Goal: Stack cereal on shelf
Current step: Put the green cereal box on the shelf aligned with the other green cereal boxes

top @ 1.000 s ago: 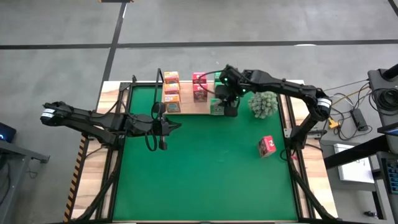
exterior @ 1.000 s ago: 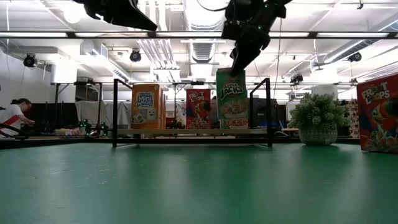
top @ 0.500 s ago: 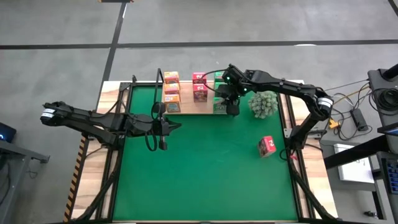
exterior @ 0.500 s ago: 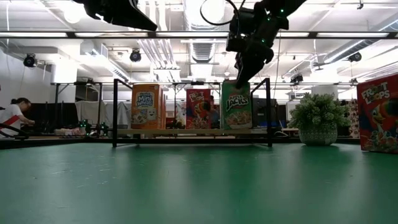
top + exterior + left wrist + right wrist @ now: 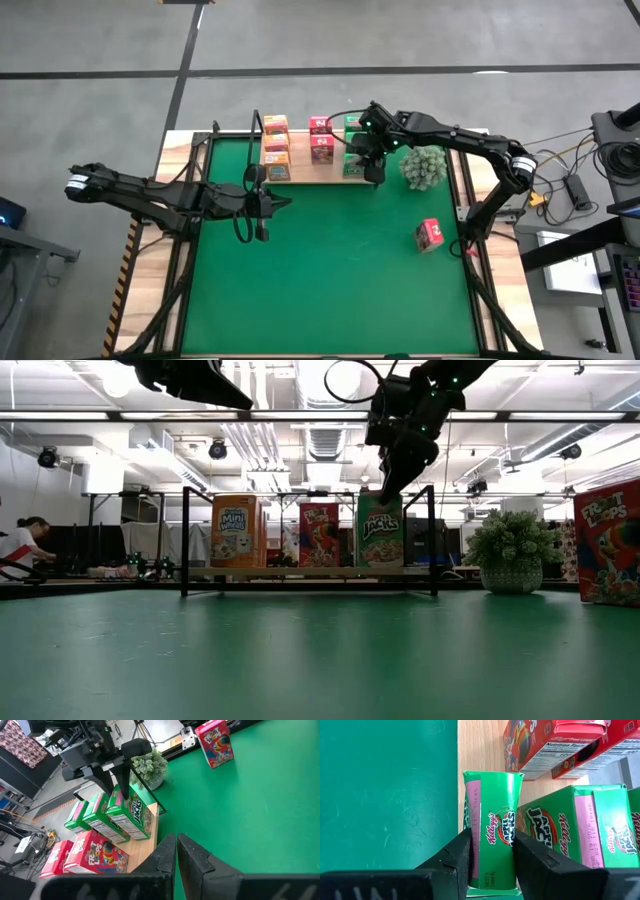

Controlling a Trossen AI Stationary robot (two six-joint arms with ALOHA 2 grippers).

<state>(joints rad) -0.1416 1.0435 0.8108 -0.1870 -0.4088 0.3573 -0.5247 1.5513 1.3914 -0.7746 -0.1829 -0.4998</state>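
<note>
One green box is pinched by its broad faces in the right end effector, standing upright at the shelf's front right corner, just in front of two other green boxes. Low view puts its base at board level, so it looks seated or all but seated; whether it fully rests on the wood can't be told. Rest of the shelf: orange boxes at the left end, pink boxes mid. One more pink box stands off the shelf on the green mat, toward the counter's right, near the plant ball. Left end effector waits over the mat in front of the shelf's left end, fingers nearly together, holding nothing. To do this step well, I'd judge: settle the box flat, flush with the green one behind, then part the fingers only slightly and lift straight up, since dragging sideways could tip the row or nudge the neighbouring pink ones. Lone pink box probably comes next.
</note>
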